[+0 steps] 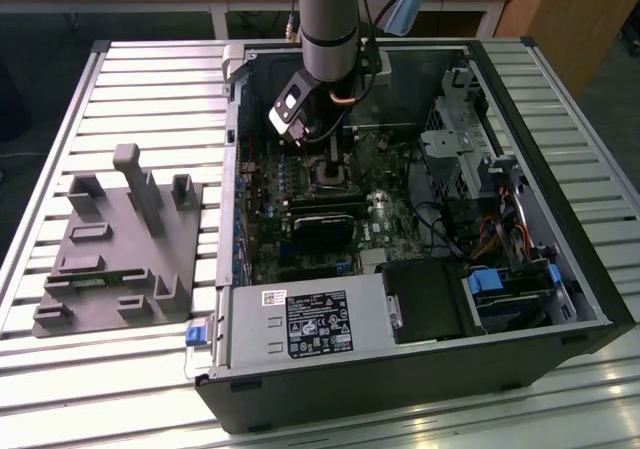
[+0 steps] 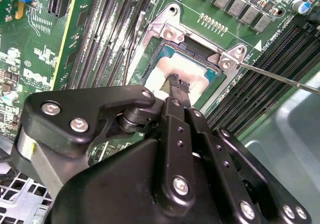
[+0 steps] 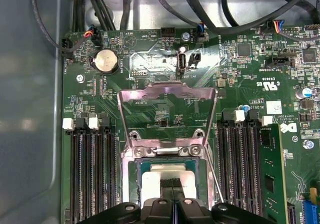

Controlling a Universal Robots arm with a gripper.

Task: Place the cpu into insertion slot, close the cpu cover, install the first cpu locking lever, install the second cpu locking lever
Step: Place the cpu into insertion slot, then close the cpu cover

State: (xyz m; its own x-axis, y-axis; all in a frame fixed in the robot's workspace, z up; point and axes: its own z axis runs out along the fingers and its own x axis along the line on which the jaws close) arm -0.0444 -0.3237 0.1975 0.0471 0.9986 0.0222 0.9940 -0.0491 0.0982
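Observation:
The cpu (image 2: 197, 72) lies flat in the insertion slot (image 2: 161, 59), its pale metal face (image 3: 150, 181) framed by the black rim (image 3: 132, 181). My gripper (image 2: 179, 84) stands straight over the chip. Its two dark fingertips are pressed together at the chip's middle, and in the first wrist view the gripper (image 3: 173, 184) shows only a hairline between them. The cpu cover (image 3: 167, 92) stands raised on its hinge beside the slot. A thin wire locking lever (image 2: 280, 79) sticks out unlatched beside the socket. In the exterior view the gripper (image 1: 335, 157) hangs low over the slot (image 1: 330, 176) inside the open case.
Memory slots (image 3: 90, 174) flank the socket on both sides. A long black card (image 1: 325, 219) lies nearer than the socket, then a grey white-labelled box (image 1: 310, 324). A drive cage (image 1: 460, 149) fills the case's right. A grey fixture (image 1: 115, 244) sits on the slatted table, exterior view's left.

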